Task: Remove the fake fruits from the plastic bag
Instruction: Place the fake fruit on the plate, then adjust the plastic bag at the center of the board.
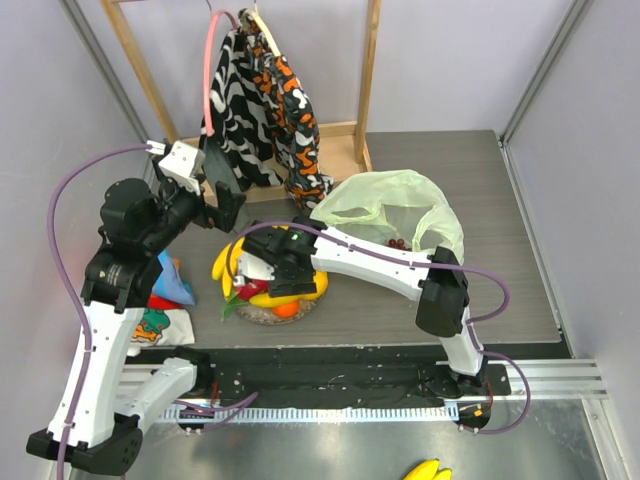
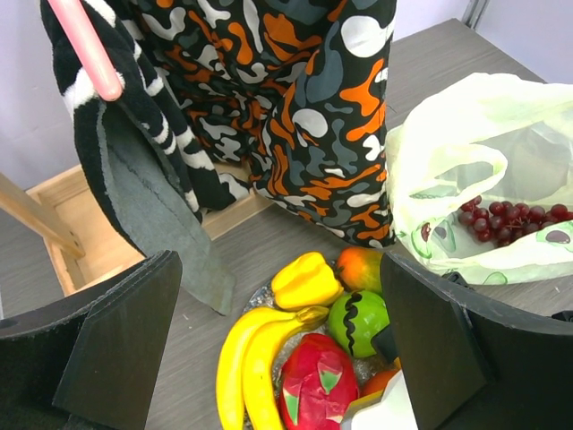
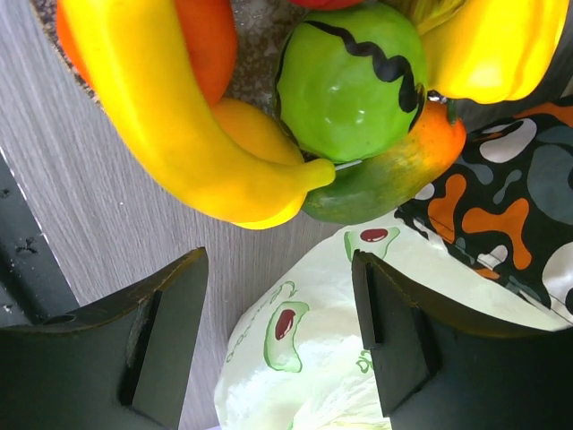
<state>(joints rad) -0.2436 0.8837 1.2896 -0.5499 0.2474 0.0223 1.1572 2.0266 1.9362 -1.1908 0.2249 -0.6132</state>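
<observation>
Looking down, we've got the plastic bag (image 1: 385, 195) lying open with the grapes (image 2: 506, 219) inside it, and the other fruits (image 3: 349, 90) piled just left of the bag. Our right gripper (image 3: 282, 349) hangs over that pile right beside the bag, jaws apart and empty. The left gripper (image 2: 282, 345) sits further left of the bag, spread wide, holding nothing, near the patterned cloth (image 2: 304, 107).

Bright even light, soft shadows, sharp focus

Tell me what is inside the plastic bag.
Dark red grapes lie inside the plastic bag. Its folded, cloudy film covers the rest, so more fruit cannot be ruled out.
</observation>
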